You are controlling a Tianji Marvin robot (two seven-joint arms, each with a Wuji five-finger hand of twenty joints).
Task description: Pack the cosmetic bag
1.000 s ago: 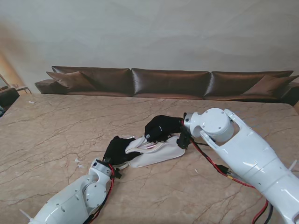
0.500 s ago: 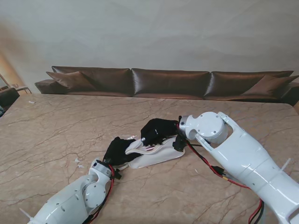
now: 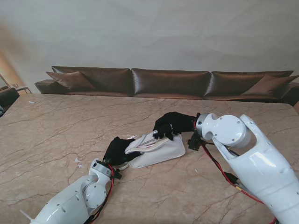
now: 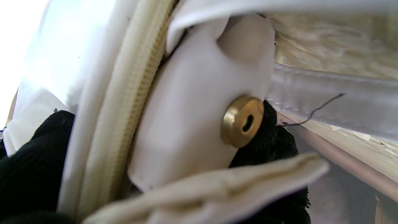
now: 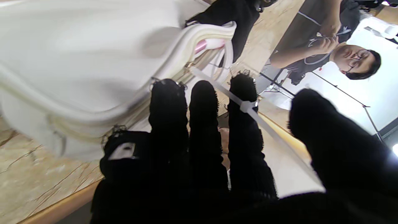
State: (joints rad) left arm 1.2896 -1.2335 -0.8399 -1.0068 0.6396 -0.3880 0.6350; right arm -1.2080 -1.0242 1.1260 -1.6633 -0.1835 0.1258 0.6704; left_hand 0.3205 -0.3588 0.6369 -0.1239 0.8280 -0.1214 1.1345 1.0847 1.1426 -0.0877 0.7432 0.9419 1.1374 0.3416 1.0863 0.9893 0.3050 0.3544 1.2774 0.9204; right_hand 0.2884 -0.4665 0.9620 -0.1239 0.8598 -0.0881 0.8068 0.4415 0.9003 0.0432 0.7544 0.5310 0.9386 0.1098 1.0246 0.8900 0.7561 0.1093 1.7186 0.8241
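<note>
- Far left, the left arm (image 3: 74, 203) rises from the near corner of the marble worktop (image 3: 56, 135), white shell, red and black cables at the wrist.
- The left hand (image 3: 117, 150), black-gloved, sits at the left end of the bag (image 3: 159, 153) and pinches the fabric there, grasping the bag.
- Its wrist view is packed with white material: a cream zipper (image 4: 124, 102) runs along the edge, and a brass stud (image 4: 242, 120) sits on a white tab, with black glove (image 4: 28, 161) on either side of it.
- Centre now: the bag lies on the worktop, white, soft, its mouth gaping upward with the rim lifted.
- Something pink (image 5: 201, 46) shows inside the opening; I cannot tell what it is.
- Moving right, the right hand (image 3: 172, 126) is at the bag's far right rim, fingers (image 5: 202, 102) stretched out straight and side by side, thumb apart.
- From the right wrist view the fingertips reach the bag's edge, yet whether they grip it I cannot tell; from the stand's view they look laid over the rim.
- A white strap (image 5: 248, 107) crosses one finger.
- Right again: the right arm (image 3: 252, 158) fills the near right corner, large white joint just beside the bag, red cable trailing under it.
- Beyond the worktop, a brown sofa (image 3: 168, 83) runs along the wall.
- A person (image 5: 335, 46) with glasses shows in the right wrist view's background.
</note>
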